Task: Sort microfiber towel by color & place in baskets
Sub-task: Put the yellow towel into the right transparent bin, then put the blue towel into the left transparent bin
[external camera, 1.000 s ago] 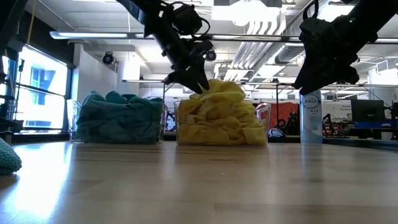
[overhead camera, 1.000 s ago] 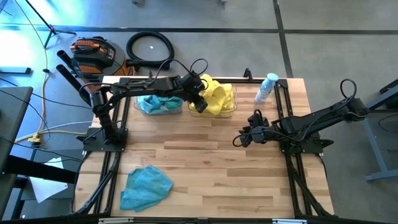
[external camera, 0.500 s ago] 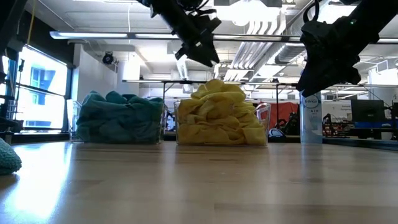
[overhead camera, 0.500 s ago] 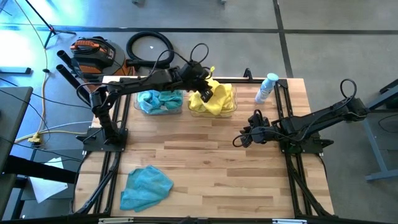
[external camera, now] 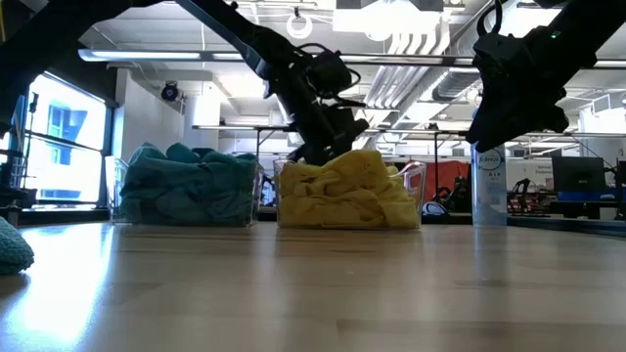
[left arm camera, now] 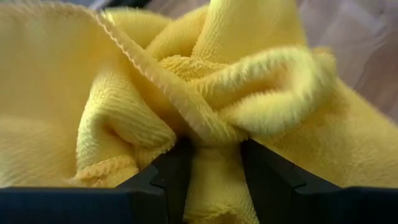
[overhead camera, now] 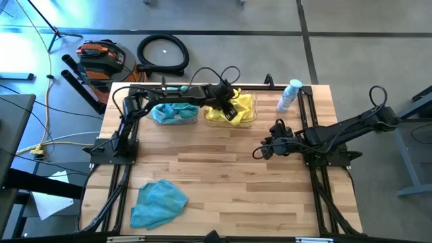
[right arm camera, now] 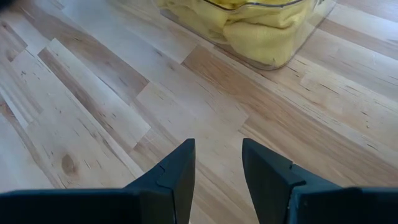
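The left gripper [left arm camera: 211, 163] is down in the pile of yellow towels [left arm camera: 205, 81], and its jaws are part open with a fold of yellow cloth between them. From above, the left gripper [overhead camera: 226, 102] sits over the right-hand basket [overhead camera: 248, 121], the one stuffed with yellow towels [overhead camera: 241, 108]. From the counter's height the same gripper [external camera: 328, 147] pushes into the top of the yellow heap [external camera: 342, 196], and its tips are hidden in the cloth.

The right gripper [right arm camera: 217, 167] hangs over bare wood with its jaws spread apart and nothing between them. In the top view the right gripper [overhead camera: 260, 152] waits near the middle of the counter [overhead camera: 236, 189], well apart from the baskets.

The left-hand basket [overhead camera: 150, 116] holds teal towels [overhead camera: 172, 111] — the dark left arm crosses over it and hides part of it. The two clear baskets stand side by side at the far edge of the counter. Low down, the teal basket [external camera: 117, 196] looks full to the top.

One more teal towel [overhead camera: 158, 202] lies crumpled near the front left corner of the counter — only its edge shows in the low view. A pale blue and white spray bottle [overhead camera: 289, 94] stands to the right of the yellow basket.
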Robot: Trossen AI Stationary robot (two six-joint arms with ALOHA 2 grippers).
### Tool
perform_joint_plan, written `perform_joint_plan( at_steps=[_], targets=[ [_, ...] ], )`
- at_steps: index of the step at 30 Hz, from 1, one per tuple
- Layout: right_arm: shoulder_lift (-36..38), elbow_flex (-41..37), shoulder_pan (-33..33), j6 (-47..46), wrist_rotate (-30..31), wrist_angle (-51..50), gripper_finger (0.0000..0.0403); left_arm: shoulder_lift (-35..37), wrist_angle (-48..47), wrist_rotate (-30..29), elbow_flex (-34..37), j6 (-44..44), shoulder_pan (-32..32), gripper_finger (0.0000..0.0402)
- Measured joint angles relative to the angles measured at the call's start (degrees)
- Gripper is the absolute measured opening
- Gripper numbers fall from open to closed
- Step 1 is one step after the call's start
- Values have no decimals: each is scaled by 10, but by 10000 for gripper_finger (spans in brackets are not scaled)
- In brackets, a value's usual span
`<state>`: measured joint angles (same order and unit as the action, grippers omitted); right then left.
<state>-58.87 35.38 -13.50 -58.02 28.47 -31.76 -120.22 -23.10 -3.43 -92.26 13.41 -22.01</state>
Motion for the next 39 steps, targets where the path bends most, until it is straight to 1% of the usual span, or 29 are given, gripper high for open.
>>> perform_joint_plan(
  at_steps=[5, 10, 16, 22, 25, 27, 31, 33, 35, 39],
  targets=[
    [0, 0, 0, 0, 0, -2, 126, -19, -9, -1, -2, 1, 5, 136],
    [0, 0, 0, 0, 0, -2, 126, -2, -18, -1, 0, 6, 6, 136],
    [0, 0, 0, 4, -3, -5, 126, 57, -27, -11, 2, 25, 7, 136],
    [0, 0, 0, 15, -18, -7, 126, 130, -54, -76, 2, 34, 15, 136],
    [0, 0, 0, 21, -20, -9, 126, 165, -72, -92, 1, 65, 26, 136],
    [0, 0, 0, 27, -21, -10, 126, 182, -78, -93, 1, 100, 37, 136],
    [0, 0, 0, 30, -21, -15, 126, 201, -118, -94, 0, 167, 73, 136],
    [0, 0, 0, 35, -21, -18, 126, 201, -151, -94, 0, 182, 99, 136],
    [0, 0, 0, 49, -21, -19, 126, 198, -183, -108, 0, 204, 129, 136],
    [0, 0, 0, 77, -21, -19, 126, 190, -254, -135, 5, 276, 194, 136]
  ],
)
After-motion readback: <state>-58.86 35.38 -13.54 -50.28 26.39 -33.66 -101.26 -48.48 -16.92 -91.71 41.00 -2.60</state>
